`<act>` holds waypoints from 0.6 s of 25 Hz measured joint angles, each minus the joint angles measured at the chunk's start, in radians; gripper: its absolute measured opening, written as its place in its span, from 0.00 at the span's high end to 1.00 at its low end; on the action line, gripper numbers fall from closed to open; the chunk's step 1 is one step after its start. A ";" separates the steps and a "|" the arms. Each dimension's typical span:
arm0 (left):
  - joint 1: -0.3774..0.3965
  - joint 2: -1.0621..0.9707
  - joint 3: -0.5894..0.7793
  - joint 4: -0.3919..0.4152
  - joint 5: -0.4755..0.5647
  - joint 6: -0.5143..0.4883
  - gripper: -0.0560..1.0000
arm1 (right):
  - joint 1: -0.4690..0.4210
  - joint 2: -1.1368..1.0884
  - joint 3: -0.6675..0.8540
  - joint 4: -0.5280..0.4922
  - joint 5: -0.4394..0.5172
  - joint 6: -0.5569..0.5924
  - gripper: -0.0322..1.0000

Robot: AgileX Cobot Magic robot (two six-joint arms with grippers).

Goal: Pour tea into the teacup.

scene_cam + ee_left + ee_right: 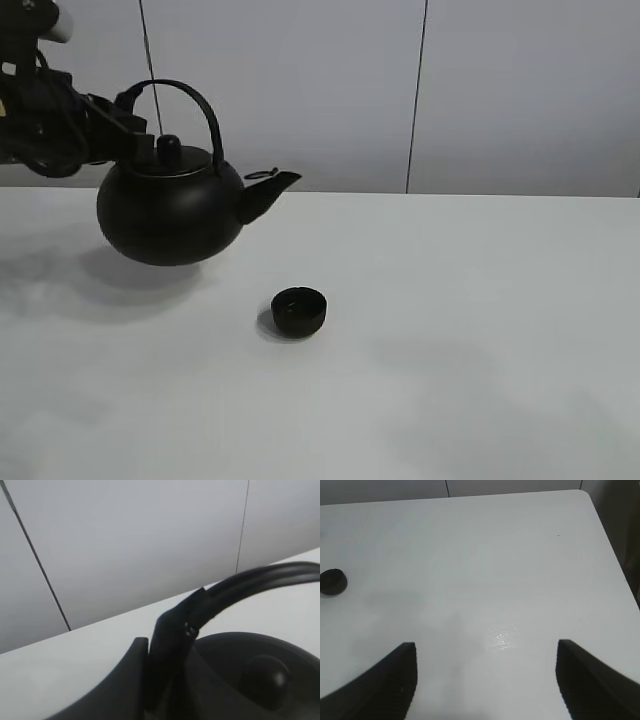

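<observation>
left gripper [172,635] is pinching the kettle [170,215] handle, holding it off the bench [480,330] near the far left corner. right gripper [485,680] is sitting spread. teacup [299,310] is sitting mid-bench.

Over the tabletop's far left corner, my left gripper [167,650] is blurring into the kettle [260,675], which the wrist view is cropping. My right gripper [485,652] is showing only its fingertips. The teacup [299,310] is looking too dark inside to tell whether it holds tea.
</observation>
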 joint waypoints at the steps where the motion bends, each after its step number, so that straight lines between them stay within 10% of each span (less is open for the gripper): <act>1: 0.001 -0.005 0.004 -0.008 -0.007 -0.001 0.84 | 0.000 0.000 0.000 0.000 0.000 0.000 0.46; 15: 0.109 -0.009 0.196 -0.079 -0.125 -0.001 0.84 | 0.000 0.000 0.000 0.000 0.000 0.000 0.46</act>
